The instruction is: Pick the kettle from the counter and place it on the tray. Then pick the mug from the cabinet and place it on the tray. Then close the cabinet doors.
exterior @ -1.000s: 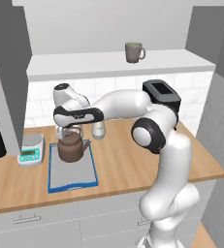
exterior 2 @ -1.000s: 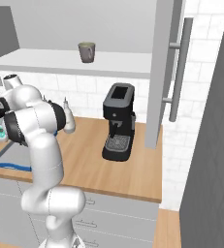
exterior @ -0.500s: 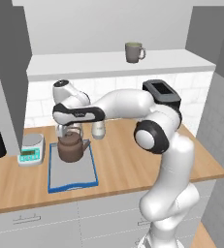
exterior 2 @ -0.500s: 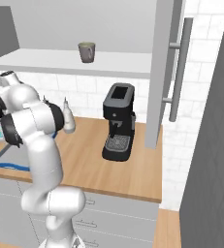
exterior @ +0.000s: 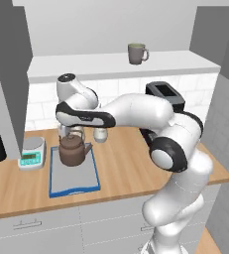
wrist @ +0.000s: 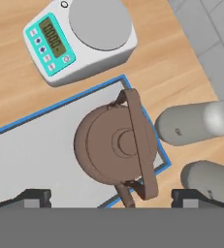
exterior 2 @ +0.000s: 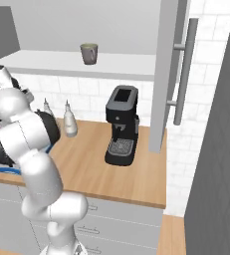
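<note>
A simulated kitchen. In the left base view, the dark-brown kettle (exterior: 72, 150) sits at the left of the frame on the far end of the blue-rimmed tray (exterior: 74, 170), which lies on the wooden counter (exterior: 131, 168). The white arm reaches across from the lower right, and its gripper (exterior: 70, 133) hangs just above the kettle. In the hand view the kettle (wrist: 117, 145) is at the centre, seen from above, near the tray's corner (wrist: 31, 160); the two dark fingertips (wrist: 33, 197) stand wide apart at the bottom corners, holding nothing. A small white kitchen scale (wrist: 79, 36) lies in the upper left, just beside the tray, and two pale bottles (wrist: 193, 123) lie at the right. In the right base view, the mug (exterior 2: 89, 53) stands at the upper left on the pale shelf of the cabinet (exterior 2: 86, 62), whose grey door (exterior 2: 165, 74) stands open at the upper right to the right of a black coffee machine (exterior 2: 121, 124).
</note>
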Motion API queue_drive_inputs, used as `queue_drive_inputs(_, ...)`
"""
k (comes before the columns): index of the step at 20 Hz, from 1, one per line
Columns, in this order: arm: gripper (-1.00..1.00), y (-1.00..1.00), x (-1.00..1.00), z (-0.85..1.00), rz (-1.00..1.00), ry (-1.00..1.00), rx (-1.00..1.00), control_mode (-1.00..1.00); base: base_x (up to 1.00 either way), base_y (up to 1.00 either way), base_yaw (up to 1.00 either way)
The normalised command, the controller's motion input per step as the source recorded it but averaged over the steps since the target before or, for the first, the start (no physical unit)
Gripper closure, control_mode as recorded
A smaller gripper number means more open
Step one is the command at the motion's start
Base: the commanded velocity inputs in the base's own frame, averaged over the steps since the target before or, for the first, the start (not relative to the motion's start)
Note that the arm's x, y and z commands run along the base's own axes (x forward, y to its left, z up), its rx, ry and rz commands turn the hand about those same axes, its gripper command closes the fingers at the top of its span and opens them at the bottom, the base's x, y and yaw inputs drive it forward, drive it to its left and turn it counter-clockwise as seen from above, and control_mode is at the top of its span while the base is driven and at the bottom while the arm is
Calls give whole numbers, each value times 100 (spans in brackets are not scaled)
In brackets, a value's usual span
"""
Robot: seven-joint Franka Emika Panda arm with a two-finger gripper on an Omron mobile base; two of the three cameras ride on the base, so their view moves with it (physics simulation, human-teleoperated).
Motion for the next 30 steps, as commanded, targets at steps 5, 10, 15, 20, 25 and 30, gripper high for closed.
queue_drive_inputs(5,-100,-22,-52,29,0,-21,8,-100,0,0,0)
queue_drive_inputs(10,-100,-33,-48,57,0,-14,11,-100,0,0,0)
queue_drive_inputs(15,-100,-63,-31,62,-3,-6,15,-100,0,0,0)
queue_drive_inputs(20,-100,-84,-36,41,-8,-11,17,-100,0,0,0)
queue_drive_inputs(25,-100,-87,-50,35,-15,-17,16,-100,0,0,0)
queue_drive_inputs(30,-100,-79,-44,53,-17,-15,14,-100,0,0,0)
